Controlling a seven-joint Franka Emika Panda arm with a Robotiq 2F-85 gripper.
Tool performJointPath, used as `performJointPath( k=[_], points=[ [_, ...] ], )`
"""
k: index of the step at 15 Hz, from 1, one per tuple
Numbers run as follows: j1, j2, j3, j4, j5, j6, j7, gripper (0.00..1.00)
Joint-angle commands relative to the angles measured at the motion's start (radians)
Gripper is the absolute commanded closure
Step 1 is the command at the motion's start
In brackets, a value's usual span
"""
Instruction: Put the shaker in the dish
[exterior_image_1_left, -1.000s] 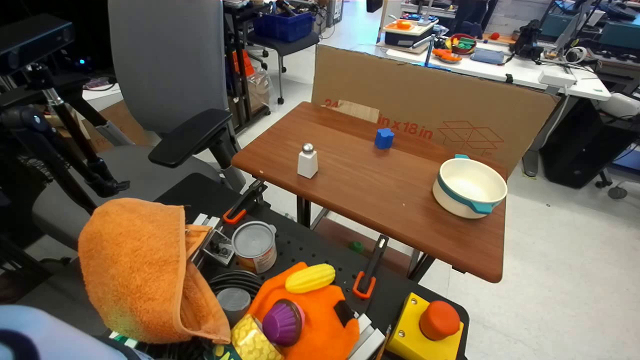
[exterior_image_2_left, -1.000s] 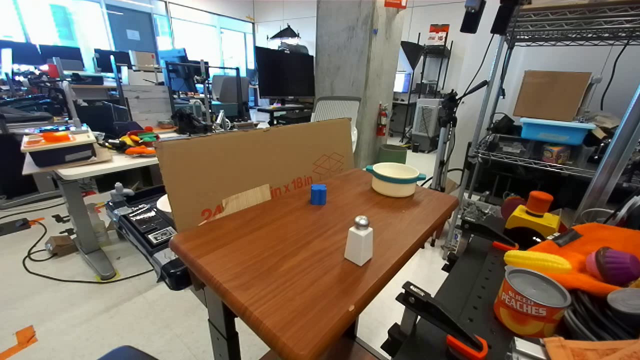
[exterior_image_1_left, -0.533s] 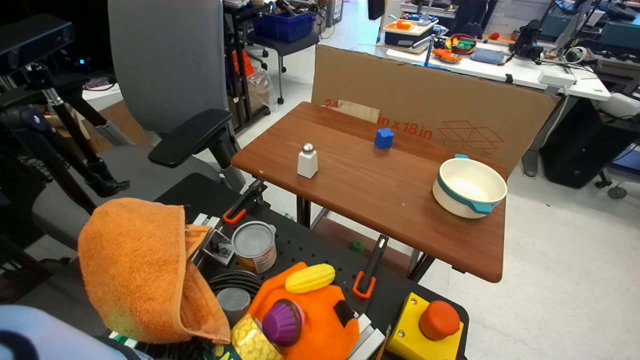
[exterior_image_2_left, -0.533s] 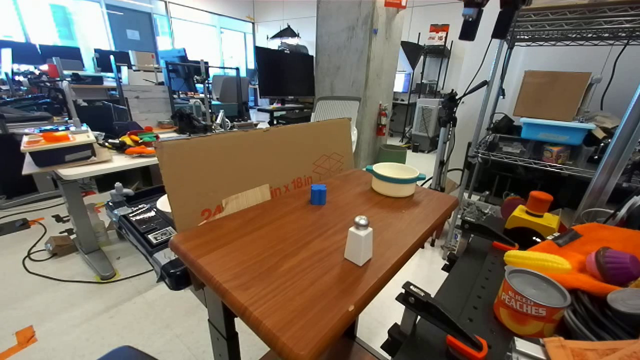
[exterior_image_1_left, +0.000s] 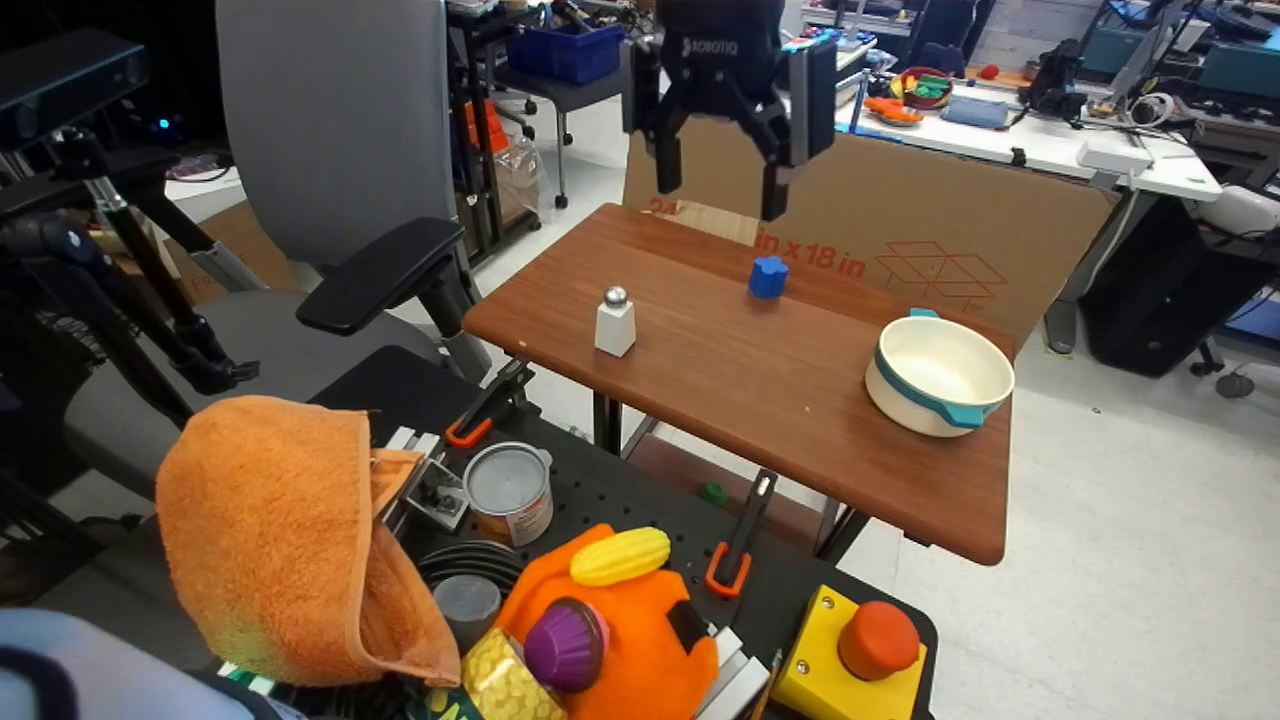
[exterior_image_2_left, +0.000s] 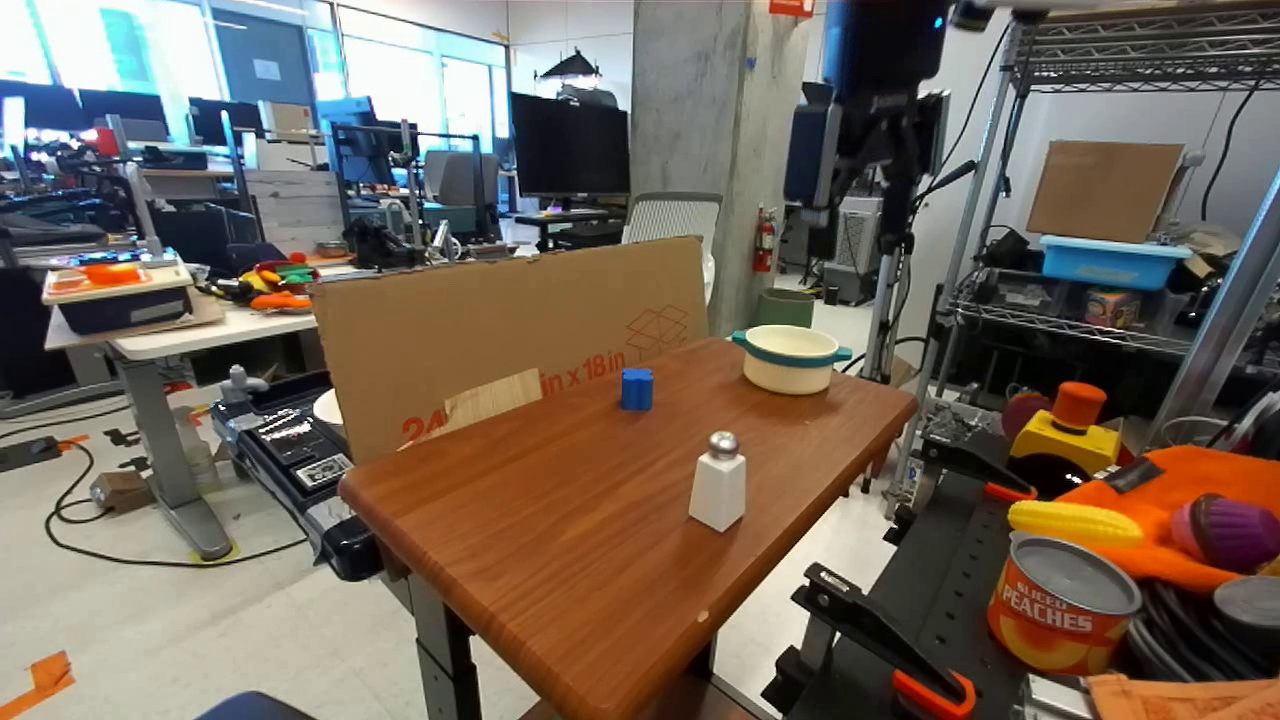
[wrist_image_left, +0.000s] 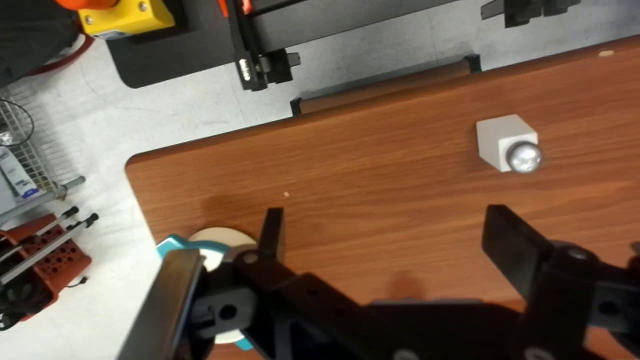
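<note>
The shaker, white with a silver cap, stands upright on the brown table in both exterior views (exterior_image_1_left: 615, 330) (exterior_image_2_left: 718, 492). It also shows in the wrist view (wrist_image_left: 502, 140), beyond the right-hand finger. The dish, a cream bowl with a teal band and handles, stands at the table's far end in both exterior views (exterior_image_1_left: 915, 405) (exterior_image_2_left: 787, 376). In the wrist view the dish (wrist_image_left: 220, 234) is partly hidden behind the left-hand finger. My gripper (exterior_image_1_left: 720, 190) is open and empty, high above the table; it also shows in an exterior view (exterior_image_2_left: 853, 220) and the wrist view (wrist_image_left: 385, 225).
A small blue object (exterior_image_1_left: 768, 278) (exterior_image_2_left: 637, 390) stands near the table's back edge. A cardboard sheet (exterior_image_1_left: 930, 215) rises behind that edge. A black bench with clamps (exterior_image_1_left: 735, 540), a can (exterior_image_1_left: 508, 495), an orange towel (exterior_image_1_left: 290, 530) and a yellow button box (exterior_image_1_left: 850, 660) stands along the front.
My gripper has come down from the top edge into fuller view in both exterior views. The shaker, dish and blue object have not moved.
</note>
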Motion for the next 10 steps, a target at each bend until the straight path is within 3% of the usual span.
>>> performJointPath(
  k=[1, 10],
  points=[
    [0.067, 0.234, 0.005, 0.115, 0.022, 0.033, -0.004, 0.0],
    [0.22, 0.596, -0.02, 0.371, 0.036, -0.036, -0.041, 0.0]
  ],
)
